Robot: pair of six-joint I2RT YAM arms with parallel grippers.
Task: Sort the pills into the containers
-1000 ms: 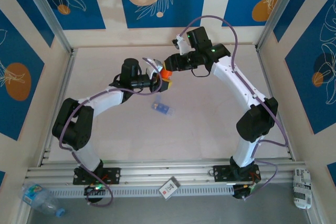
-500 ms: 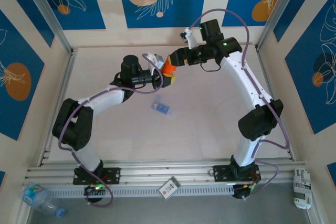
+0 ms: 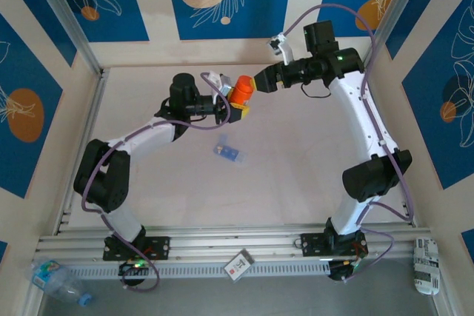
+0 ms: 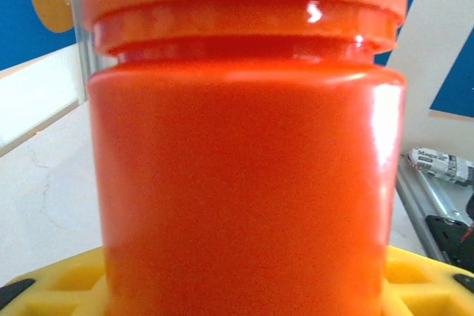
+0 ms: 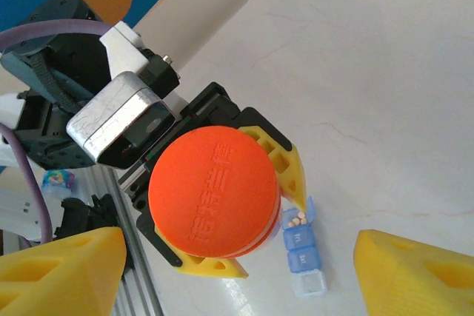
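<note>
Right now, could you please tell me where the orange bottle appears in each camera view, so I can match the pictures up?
Top external: the orange bottle sits upper middle, held in the left gripper, with the right gripper just beside it.
Left wrist: the bottle's side takes up nearly the whole picture.
Right wrist: its cap faces the camera, centre-left.
Shared landmark: the yellow fingers of the left gripper clamp it.
</note>
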